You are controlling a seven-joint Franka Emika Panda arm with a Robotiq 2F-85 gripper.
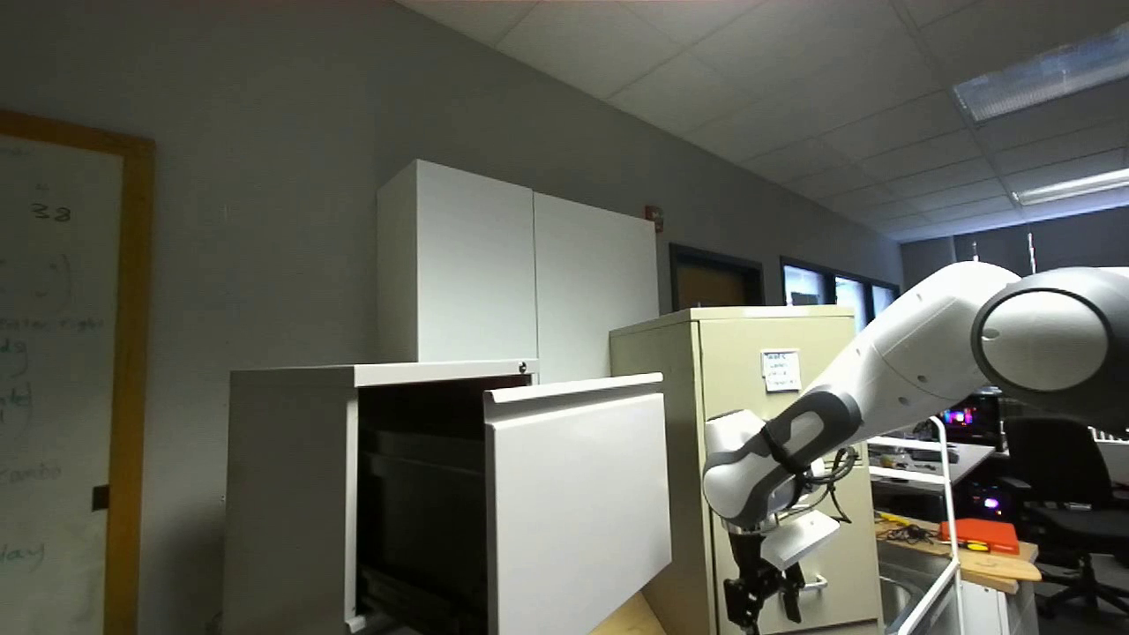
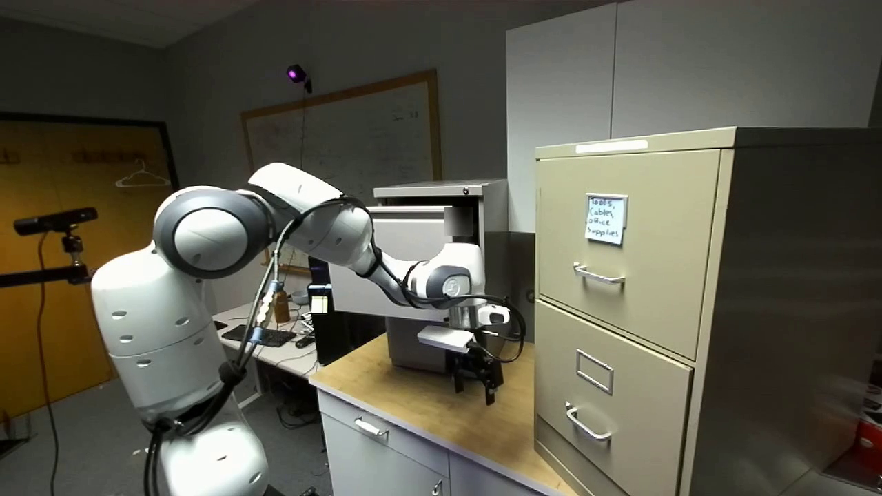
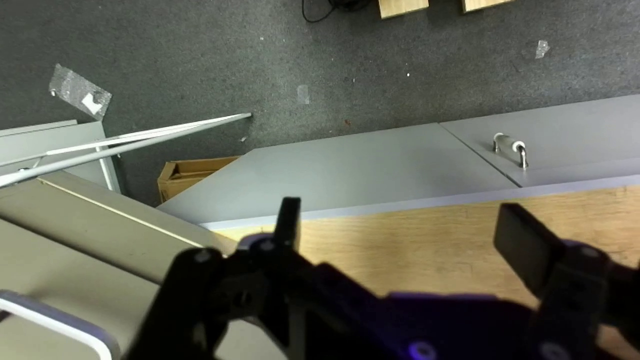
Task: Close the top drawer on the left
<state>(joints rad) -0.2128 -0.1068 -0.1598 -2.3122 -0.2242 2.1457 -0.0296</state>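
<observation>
Plainly, the drawer [image 1: 578, 503] is standing well out of the grey cabinet [image 1: 287, 494], above the tabletop [image 2: 372, 375]. The tool [image 3: 398, 212] is hanging empty, spread wide, apart from the drawer. Step in hand: seemingly approach, push not yet beginning. Next move is probably calling for raising the tool level with the drawer, then pressing squarely inward.

"Tools, Cables, office supplies" is written on the label [image 2: 606, 219] of the filing cabinet [image 2: 661, 310]; "38", on the whiteboard [image 1: 57, 379].
</observation>
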